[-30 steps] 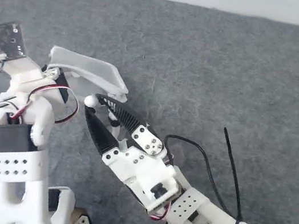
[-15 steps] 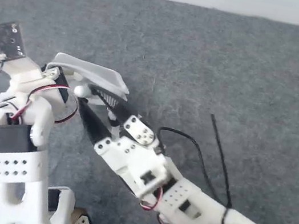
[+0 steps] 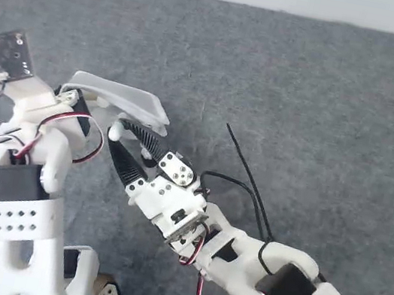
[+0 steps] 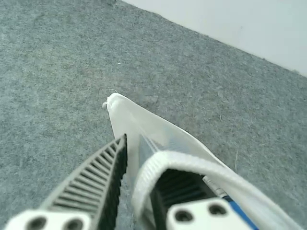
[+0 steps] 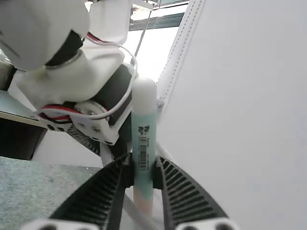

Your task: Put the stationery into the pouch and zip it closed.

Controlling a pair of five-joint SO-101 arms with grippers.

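A white translucent pouch (image 3: 121,98) hangs above the table at the left, and my left gripper (image 4: 132,153) is shut on its edge. A pen with a blue part (image 4: 225,197) lies inside the pouch (image 4: 158,134). My right gripper (image 3: 123,139) is shut on a pale tube-shaped stick (image 3: 116,132) with a white cap, just under the pouch's near edge. In the right wrist view the stick (image 5: 144,120) stands upright between the black fingers (image 5: 115,187), with the pouch's white wall (image 5: 240,120) right beside it.
Grey carpet-like cloth (image 3: 306,90) covers the table, bare to the right and at the back. The left arm's white body (image 3: 22,185) stands close beside the right gripper. Black cables (image 3: 248,179) trail from the right arm.
The right gripper moved the stick down and a little to the side. The right arm's rear part swung to the left. The pouch tilted slightly.
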